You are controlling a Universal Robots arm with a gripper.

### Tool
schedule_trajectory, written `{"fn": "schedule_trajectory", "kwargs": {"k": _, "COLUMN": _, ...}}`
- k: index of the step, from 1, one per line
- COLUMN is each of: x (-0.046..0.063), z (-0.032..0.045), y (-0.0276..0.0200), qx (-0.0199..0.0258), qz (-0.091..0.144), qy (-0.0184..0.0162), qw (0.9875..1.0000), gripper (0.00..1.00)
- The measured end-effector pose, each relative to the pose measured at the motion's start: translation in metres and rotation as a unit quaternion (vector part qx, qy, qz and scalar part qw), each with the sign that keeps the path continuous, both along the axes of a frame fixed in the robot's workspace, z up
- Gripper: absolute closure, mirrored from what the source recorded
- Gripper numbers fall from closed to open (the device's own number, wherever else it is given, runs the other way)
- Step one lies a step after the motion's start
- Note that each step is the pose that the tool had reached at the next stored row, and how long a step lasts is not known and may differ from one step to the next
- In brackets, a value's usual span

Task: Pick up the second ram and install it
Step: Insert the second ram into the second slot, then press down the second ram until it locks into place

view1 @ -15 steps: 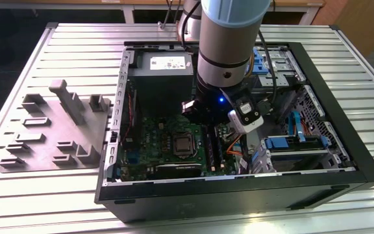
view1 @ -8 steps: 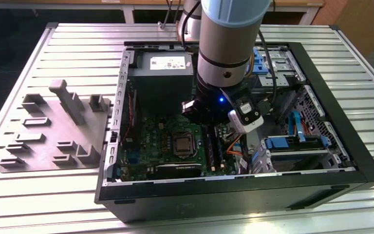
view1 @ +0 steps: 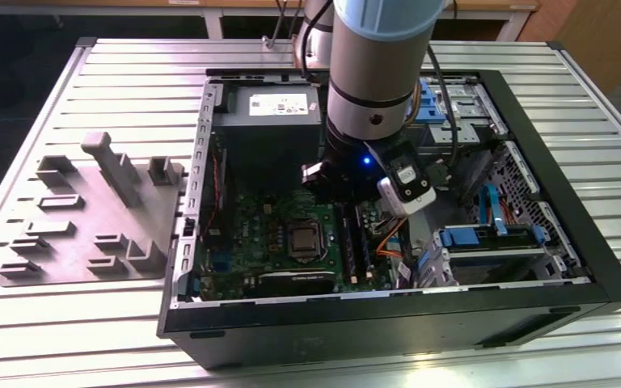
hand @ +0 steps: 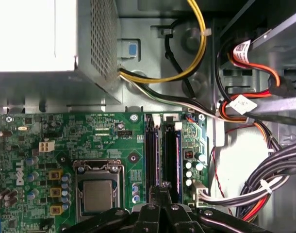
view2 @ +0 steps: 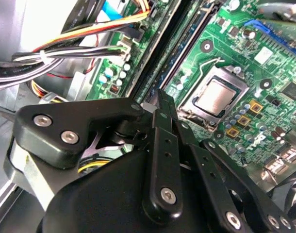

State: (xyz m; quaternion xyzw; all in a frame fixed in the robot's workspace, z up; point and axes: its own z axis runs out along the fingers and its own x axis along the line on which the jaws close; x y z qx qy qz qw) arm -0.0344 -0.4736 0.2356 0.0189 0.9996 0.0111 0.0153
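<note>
Well, the claw (hand: 162, 190) is drawn in until its fingertips all but meet, poised right over the memory slots on the motherboard (hand: 90, 136). No board edge is nipped between the tips, but I can't tell whether they press on one. A thin blue-green strip standing on edge in the slot rail, which I take for the second ram (hand: 156, 155), runs away from the tips. I can't judge whether it is fully seated.

I'd expect the stick to be light and stiff but fragile. It should be held by its long bare edges, off the chips and contacts, and pushed squarely, since a tilt could jam it.

The first wrist view looks straight down the slots, with the processor socket (hand: 97, 194) beside them and the grey power supply (hand: 31, 39) beyond. The second wrist view shows the claw (view2: 160, 99) from behind its linkage, tips close to the board. The exterior view gives what neither does: the arm (view1: 375, 81) reaching into the open computer case (view1: 397, 303) on the slatted worktop (view1: 613, 121).
</note>
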Motion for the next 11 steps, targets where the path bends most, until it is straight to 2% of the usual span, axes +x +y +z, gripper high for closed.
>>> {"fn": "schedule_trajectory", "kwargs": {"k": 6, "x": 0.0, "z": 0.0038, "y": 0.0006, "qx": -0.0001, "qz": 0.0, "qy": 0.0, "qw": 1.0, "gripper": 0.9}}
{"fn": "schedule_trajectory", "kwargs": {"k": 11, "x": 0.0, "z": 0.0038, "y": 0.0006, "qx": 0.0002, "qz": 0.0, "qy": 0.0, "qw": 1.0, "gripper": 0.9}}
